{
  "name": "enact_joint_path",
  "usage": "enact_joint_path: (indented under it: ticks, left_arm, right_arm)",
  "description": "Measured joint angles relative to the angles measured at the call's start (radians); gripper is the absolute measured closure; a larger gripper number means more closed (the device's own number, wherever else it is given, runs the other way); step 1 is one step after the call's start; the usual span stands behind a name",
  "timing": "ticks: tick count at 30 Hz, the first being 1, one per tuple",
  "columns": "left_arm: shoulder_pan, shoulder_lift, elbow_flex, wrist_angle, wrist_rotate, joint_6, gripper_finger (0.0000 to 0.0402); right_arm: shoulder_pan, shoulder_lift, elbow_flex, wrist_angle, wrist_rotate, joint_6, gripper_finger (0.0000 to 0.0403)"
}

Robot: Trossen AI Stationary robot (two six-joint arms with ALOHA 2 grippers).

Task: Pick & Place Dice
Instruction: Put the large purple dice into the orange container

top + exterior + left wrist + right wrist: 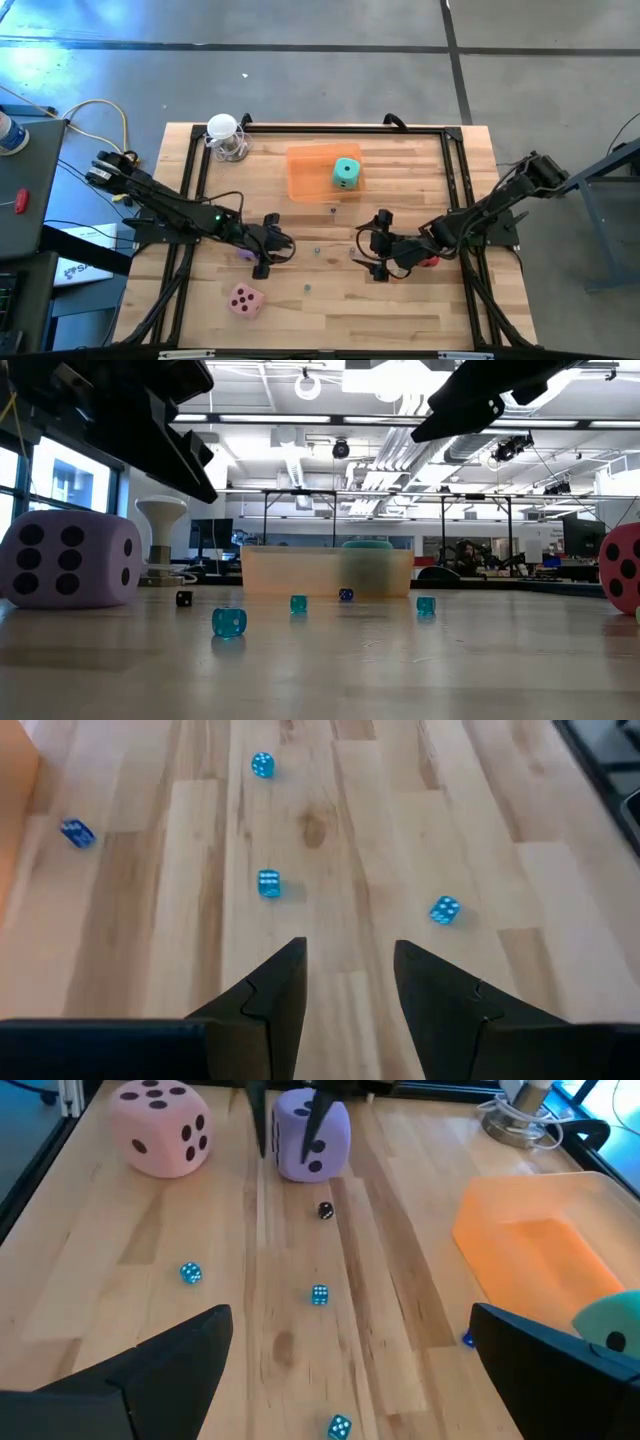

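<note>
On the wooden bench [420, 300] one die is already home: the teal-green die [346, 172] sits in the orange tray [305, 175] in the upper middle of the high view. Three large ones remain out. The pink die [246, 299] lies alone at the lower left, the purple die [245, 254] is just left of centre, and the red die [428, 261] shows only as a sliver under the right arm, right of centre. The left pincer [268, 248] hangs directly beside the purple die, whose body lies just behind and to the left of its fingertips; in the right wrist view the dark fingers come down in front of the purple die [311, 1136] rather than around it, and the left wrist view shows bare wood in the gap between its fingers, so it stands part open and holds nothing. The right pincer [378, 244] is spread fully wide and also empty, pointing left across the centre of the picture with the red die behind it near its wrist. Small blue dice [268, 884] are scattered between the two pincers. The coming move seems to turn on the purple die: the left arm is far nearer, but the die sits toward the arm from the fingertips, so the pincer would likely need to draw back left and spread wider to straddle it. A cube gives no preferred axis, only flat faces to square up to.
</note>
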Motion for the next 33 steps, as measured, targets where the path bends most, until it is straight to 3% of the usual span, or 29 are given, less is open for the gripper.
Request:
enact_joint_path:
  ticks: [19, 24, 33]
  left_arm:
    - [-0.012, -0.005, 0.0, -0.004, -0.005, -0.01, 0.0249]
    - [-0.012, -0.005, 0.0, -0.004, -0.011, -0.003, 0.0196]
    - [-0.022, -0.005, -0.001, -0.002, -0.046, 0.083, 0.0047]
  right_arm:
    - [-0.027, 0.0, 0.001, 0.003, 0.003, 0.0, 0.0003]
    - [-0.026, 0.0, 0.001, 0.003, 0.002, -0.001, 0.0003]
    - [-0.027, 0.0, 0.001, 0.003, 0.002, 0.002, 0.0003]
